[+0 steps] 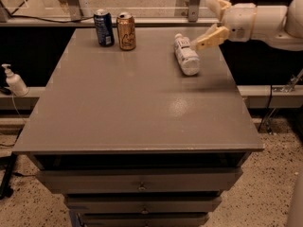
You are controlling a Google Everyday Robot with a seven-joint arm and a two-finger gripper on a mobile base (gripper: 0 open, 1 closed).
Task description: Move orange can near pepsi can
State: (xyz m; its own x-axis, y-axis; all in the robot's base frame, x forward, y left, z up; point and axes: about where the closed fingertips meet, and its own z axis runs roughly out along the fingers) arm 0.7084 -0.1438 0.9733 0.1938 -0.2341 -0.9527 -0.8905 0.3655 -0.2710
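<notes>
While the orange can (126, 30) stands upright just beside the pepsi can (103, 27) on the grey table (137, 108), a white bottle (186, 56) lies well right of the orange can, and farther right the gripper (211, 21) hovers, its fingers (215, 36) spread wide, holding nothing.
</notes>
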